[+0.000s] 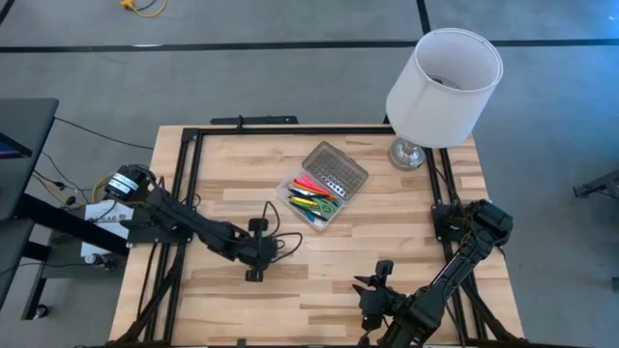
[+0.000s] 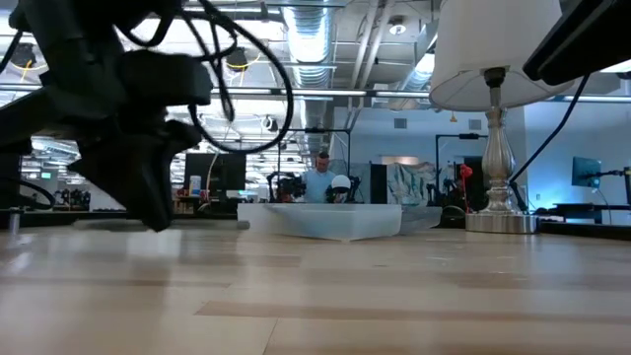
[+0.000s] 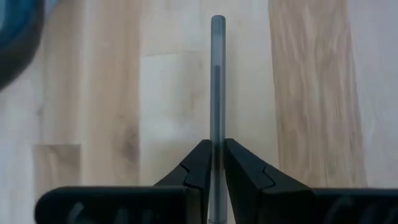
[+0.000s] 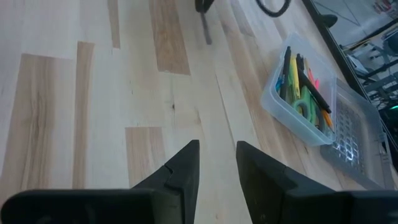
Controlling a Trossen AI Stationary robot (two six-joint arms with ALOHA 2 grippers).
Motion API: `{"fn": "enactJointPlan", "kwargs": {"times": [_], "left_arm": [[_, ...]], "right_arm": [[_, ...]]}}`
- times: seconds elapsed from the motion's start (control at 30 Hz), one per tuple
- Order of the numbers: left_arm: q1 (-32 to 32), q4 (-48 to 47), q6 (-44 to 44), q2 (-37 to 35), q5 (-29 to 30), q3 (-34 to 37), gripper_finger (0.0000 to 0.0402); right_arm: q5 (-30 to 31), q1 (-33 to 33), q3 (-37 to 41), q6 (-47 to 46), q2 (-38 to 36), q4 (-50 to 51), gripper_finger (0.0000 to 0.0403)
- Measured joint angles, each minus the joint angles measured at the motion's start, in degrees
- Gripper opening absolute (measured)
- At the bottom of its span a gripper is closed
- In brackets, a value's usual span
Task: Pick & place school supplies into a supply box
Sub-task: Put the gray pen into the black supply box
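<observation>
Currently the left claw (image 3: 212,163) pinches a grey pen (image 3: 217,81) above the counter (image 1: 242,184). Carry it level to the supply box (image 1: 311,200), aligning lengthwise before release. Right claw (image 4: 216,158) waits spread.

The table (image 1: 242,309) was pale wood in light and tan planks. The box (image 1: 311,198) was clear plastic, and its grey lid (image 1: 337,171) carried a grid of dots. Inside lay pens (image 1: 314,193) in pink, yellow, green, orange and black. The lampshade (image 1: 445,87), at the upper right of the high view, was white on a silver base (image 1: 410,155). A grey pen (image 3: 217,81) showed between the black fingers (image 3: 200,165) in the left wrist view.
</observation>
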State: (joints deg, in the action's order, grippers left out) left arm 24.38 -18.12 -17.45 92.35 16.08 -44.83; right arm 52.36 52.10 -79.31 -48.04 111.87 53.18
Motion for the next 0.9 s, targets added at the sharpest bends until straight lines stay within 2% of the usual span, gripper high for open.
{"fn": "enactJointPlan", "kwargs": {"times": [0.13, 0.27, 0.5, 0.7, 0.9], "left_arm": [[0.0, -1.0, 1.9, 0.0, 2.8, -0.9, 0.0031], [0.1, -0.7, 6.2, -0.1, 8.3, -2.3, 0.0031], [-1.0, 5.1, 22.0, -0.2, 21.9, -4.1, 0.0031], [-6.9, 13.2, 36.1, -0.3, 22.6, -4.1, 0.0031], [-14.6, 19.2, 46.7, -0.3, 19.0, -4.1, 0.0031]], "right_arm": [[0.0, 0.0, 0.0, 0.0, 0.0, 0.1, 0.0102], [0.0, 0.0, 0.0, 0.0, 0.0, 0.1, 0.0102], [0.0, 0.0, 0.0, 0.0, 0.0, 0.1, 0.0102], [0.0, 0.0, 0.0, 0.0, 0.0, 0.1, 0.0102], [0.0, 0.0, 0.0, 0.0, 0.0, 0.1, 0.0102]]}}
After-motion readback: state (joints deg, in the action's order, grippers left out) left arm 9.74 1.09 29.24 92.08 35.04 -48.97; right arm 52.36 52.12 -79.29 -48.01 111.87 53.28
